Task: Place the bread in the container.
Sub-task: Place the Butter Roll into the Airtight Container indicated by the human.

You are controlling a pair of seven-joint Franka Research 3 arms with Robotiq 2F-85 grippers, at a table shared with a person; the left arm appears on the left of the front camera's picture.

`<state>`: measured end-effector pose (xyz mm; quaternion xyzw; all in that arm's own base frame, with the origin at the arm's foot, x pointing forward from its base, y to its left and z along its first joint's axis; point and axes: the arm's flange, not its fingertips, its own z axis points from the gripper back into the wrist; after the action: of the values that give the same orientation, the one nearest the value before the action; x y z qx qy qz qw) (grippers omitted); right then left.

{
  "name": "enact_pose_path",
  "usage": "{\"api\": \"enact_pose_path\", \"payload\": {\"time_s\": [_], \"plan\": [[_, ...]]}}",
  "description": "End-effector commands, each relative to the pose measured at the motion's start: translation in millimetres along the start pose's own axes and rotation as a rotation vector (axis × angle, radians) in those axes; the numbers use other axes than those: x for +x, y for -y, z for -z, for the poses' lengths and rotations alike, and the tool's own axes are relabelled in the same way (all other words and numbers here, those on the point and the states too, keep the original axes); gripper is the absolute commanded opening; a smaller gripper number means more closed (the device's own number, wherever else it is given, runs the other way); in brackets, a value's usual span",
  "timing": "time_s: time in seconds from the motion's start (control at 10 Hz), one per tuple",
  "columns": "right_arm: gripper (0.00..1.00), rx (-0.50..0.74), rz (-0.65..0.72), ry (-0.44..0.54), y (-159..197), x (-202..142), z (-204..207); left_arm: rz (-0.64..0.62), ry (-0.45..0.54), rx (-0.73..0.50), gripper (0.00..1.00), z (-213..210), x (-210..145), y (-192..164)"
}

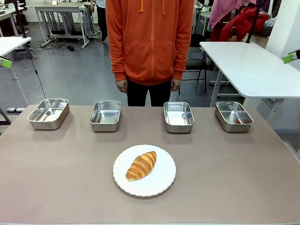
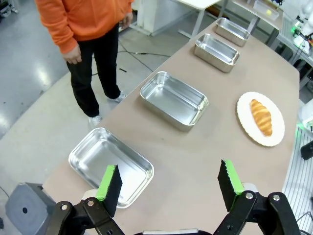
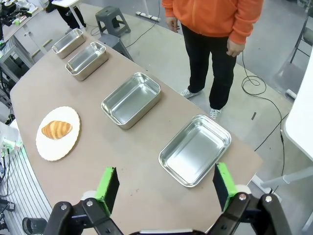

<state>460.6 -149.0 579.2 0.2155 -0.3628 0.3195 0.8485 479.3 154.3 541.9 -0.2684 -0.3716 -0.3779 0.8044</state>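
Left claw [image 2: 168,167], right claw [image 3: 165,169]: both wide open, empty.

Grey polished floor [image 1: 70,70] beyond a brown tabletop [image 1: 56,178], with soft patches of reflected light. At right, a white table [image 1: 253,70] on white legs, with a black chair [image 1: 197,61] just beside it. At left, the corner of another white table [image 1: 9,44]. Farther back, a metal-framed workbench [image 1: 61,14], with black cables [image 1: 52,45] loose on the floor near it. In the right wrist view, a grey stool [image 3: 110,19] on the floor.
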Motion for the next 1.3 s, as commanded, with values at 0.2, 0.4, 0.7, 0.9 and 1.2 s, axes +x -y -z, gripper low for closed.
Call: {"api": "enact_pose_path", "payload": {"time_s": [0.2, 0.4, 0.7, 0.9, 1.2], "plan": [[1.0, 0.009, -0.004, 0.017, -0.6, 1.0, -1.0, 0.016, 0.01, 0.0, 1.0, -1.1, 0.6, 0.3], [1.0, 0.009, -0.004, 0.017, -0.6, 1.0, -1.0, 0.016, 0.01, 0.0, 1.0, -1.1, 0.6, 0.3], [1.0, 0.009, -0.004, 0.017, -0.6, 1.0, -1.0, 0.016, 0.01, 0.0, 1.0, -1.1, 0.6, 0.3], [1.0, 0.009, -0.004, 0.017, -0.6, 1.0, -1.0, 0.016, 0.01, 0.0, 1.0, -1.1, 0.6, 0.3], [1.0, 0.009, -0.004, 0.017, -0.6, 1.0, -1.0, 0.016, 0.01, 0.0, 1.0, -1.1, 0.6, 0.3]]}}
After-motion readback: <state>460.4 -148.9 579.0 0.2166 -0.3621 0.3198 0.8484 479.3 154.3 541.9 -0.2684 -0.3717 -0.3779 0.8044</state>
